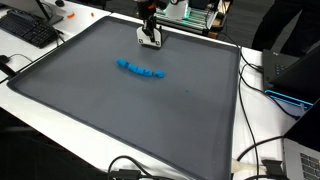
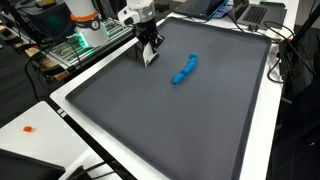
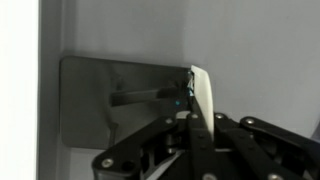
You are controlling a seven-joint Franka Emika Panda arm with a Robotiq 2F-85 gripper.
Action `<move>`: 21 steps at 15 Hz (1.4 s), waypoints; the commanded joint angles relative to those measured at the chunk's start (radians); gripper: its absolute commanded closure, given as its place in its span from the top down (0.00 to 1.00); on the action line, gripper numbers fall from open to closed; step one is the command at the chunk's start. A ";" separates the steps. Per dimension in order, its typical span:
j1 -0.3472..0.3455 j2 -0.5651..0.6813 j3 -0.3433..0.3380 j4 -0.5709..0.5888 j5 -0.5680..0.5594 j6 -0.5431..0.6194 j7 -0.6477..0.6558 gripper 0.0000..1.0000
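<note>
Pinching a thin white piece [image 3: 203,95], the closed tool [image 1: 150,44] hangs by the edge of the grey mat [image 1: 120,120]

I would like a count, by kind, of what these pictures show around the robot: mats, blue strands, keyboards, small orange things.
Grey mat: 1
Blue strand: 1
Black keyboard: 1
Small orange things: 2
Total: 5

A robotics lab or tech office: the white worktop [image 1: 50,125] carries a big grey mat [image 1: 130,110]. Around it are a keyboard [image 1: 30,30], loose cables [image 1: 255,150], a laptop [image 2: 262,12] and green-lit electronics [image 2: 75,45]. A robot arm [image 2: 135,12] stands at the mat's edge.
</note>
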 commanded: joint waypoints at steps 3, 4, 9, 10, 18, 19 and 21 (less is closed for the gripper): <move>0.020 0.020 0.009 -0.019 0.047 0.061 0.027 0.01; 0.018 0.022 0.006 -0.018 0.038 0.056 0.040 0.01; 0.018 0.024 0.004 -0.017 -0.002 0.033 0.082 0.01; 0.018 0.023 0.004 -0.015 -0.003 0.025 0.076 0.04; 0.018 -0.029 -0.002 -0.010 -0.055 -0.013 0.080 0.69; 0.017 -0.036 -0.003 -0.006 -0.075 -0.020 0.086 0.77; 0.013 -0.055 -0.004 0.002 -0.112 -0.043 0.092 0.92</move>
